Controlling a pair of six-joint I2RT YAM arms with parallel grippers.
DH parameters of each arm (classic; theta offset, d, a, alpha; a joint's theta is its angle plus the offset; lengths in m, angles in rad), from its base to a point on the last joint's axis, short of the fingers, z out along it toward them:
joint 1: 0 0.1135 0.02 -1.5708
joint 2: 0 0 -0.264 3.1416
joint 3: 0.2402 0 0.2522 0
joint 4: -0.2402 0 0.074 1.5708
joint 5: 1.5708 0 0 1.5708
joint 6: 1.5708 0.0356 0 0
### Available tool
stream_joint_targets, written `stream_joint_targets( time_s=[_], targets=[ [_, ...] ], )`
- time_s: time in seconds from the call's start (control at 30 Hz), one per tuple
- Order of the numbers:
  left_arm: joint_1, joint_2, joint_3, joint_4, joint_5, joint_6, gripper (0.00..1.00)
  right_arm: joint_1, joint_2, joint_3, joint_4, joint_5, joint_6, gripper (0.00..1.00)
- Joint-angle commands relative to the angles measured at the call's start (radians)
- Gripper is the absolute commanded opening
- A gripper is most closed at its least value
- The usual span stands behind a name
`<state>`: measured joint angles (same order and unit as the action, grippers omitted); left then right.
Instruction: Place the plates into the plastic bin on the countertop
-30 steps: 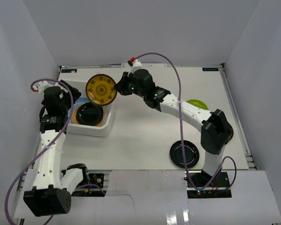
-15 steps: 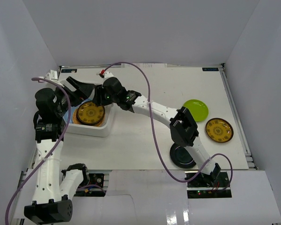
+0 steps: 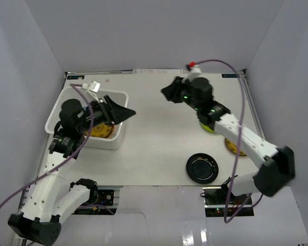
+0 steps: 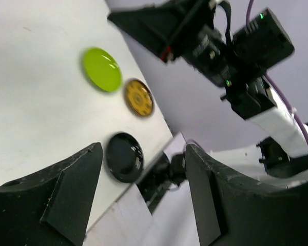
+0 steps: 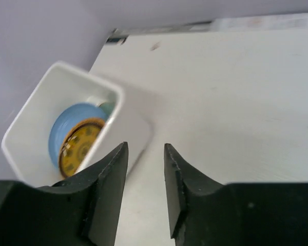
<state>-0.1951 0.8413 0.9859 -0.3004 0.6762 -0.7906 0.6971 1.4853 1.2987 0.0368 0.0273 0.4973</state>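
Observation:
The white plastic bin (image 3: 107,141) stands at the left of the countertop (image 3: 154,148). A gold plate (image 3: 99,132) lies in it on top of a light blue plate (image 5: 66,120); the right wrist view shows the gold plate (image 5: 78,149) too. My left gripper (image 3: 124,113) hovers over the bin's right side, open and empty. My right gripper (image 3: 169,92) hangs open over the middle back of the table, holding nothing. A black plate (image 3: 201,167), a lime green plate (image 3: 211,128) and a second gold plate (image 3: 230,145) lie on the right, the last two partly hidden by my right arm.
White walls close in the table on three sides. In the left wrist view the lime green plate (image 4: 101,69), gold plate (image 4: 138,97) and black plate (image 4: 124,156) lie in a row, and my right arm (image 4: 231,46) hangs above them.
The right gripper let the gold plate go into the bin and pulled back to the right. The left gripper swung from the bin's left side to point right over it.

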Motion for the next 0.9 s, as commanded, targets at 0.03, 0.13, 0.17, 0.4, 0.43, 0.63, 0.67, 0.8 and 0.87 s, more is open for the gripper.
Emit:
stream_joint_targets(
  time_s=[0.03,0.13,0.17,0.4,0.43,0.63,0.67,0.8,0.87],
  targets=[
    [-0.385,0.149,0.008,0.055,-0.228,0.017,0.76,-0.262,-0.379,-0.404,0.109,0.048,0.124,0.35],
    [-0.643,0.272,0.016,0.067,-0.452,0.045,0.77,-0.468,-0.636,-0.678,0.074,0.126,0.167,0.37],
    [-0.727,0.368,0.019,0.072,-0.489,0.047,0.77,-0.543,-0.692,-0.761,0.046,0.161,0.167,0.38],
    [-0.967,0.778,0.109,0.089,-0.696,0.056,0.75,-0.817,-1.014,-0.912,-0.156,0.273,0.132,0.50],
    [-0.978,0.809,0.118,0.089,-0.705,0.056,0.75,-0.826,-1.031,-0.915,-0.167,0.278,0.130,0.50],
    [-1.006,0.938,0.106,0.179,-0.739,0.041,0.74,-0.870,-1.060,-0.940,-0.253,0.347,0.144,0.51],
    [-1.006,0.950,0.106,0.194,-0.727,0.036,0.73,-0.883,-1.062,-0.950,-0.256,0.350,0.162,0.51],
    [-1.008,1.045,0.117,0.271,-0.641,0.021,0.69,-0.950,-1.028,-0.989,-0.259,0.327,0.178,0.52],
    [-1.006,1.073,0.137,0.293,-0.612,0.014,0.65,-0.988,-1.005,-1.003,-0.265,0.330,0.187,0.53]
  ],
)
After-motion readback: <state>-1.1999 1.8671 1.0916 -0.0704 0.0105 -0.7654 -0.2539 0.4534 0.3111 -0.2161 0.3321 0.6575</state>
